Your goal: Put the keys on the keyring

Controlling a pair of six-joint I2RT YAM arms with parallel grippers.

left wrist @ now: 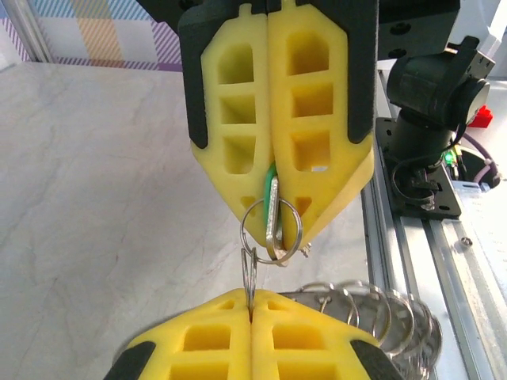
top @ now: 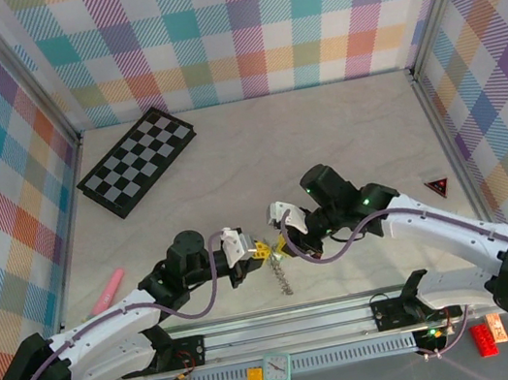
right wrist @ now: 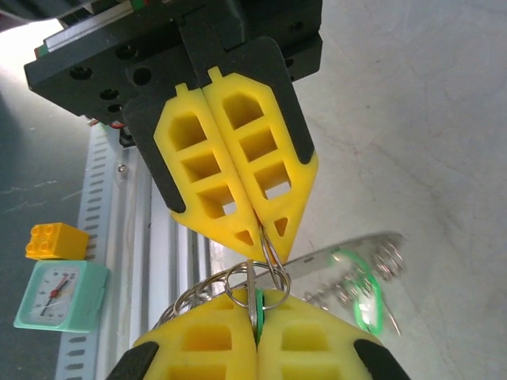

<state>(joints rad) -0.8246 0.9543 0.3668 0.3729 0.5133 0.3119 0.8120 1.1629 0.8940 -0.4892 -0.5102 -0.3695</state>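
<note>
Claws tip to tip by the front rail, keyring btwn them.
L claw (top: 259, 250) fully shut, pinching a thin wire loop of the keyring (top: 282, 278). R claw (top: 283, 246) fully shut on a key (left wrist: 273, 207), green head tucked btwn its pads. Rest of keyring trails toward the rail (top: 288, 324); can't tell if it touches the table (top: 322, 129). Second key (right wrist: 360, 289) w/ green tag sits among its coils. Open room on far side up to back wall. Chessboard (top: 138, 161) far L corner, pink stick (top: 107, 290) at L edge, red triangle (top: 437, 186) at R edge, all well apart.
</note>
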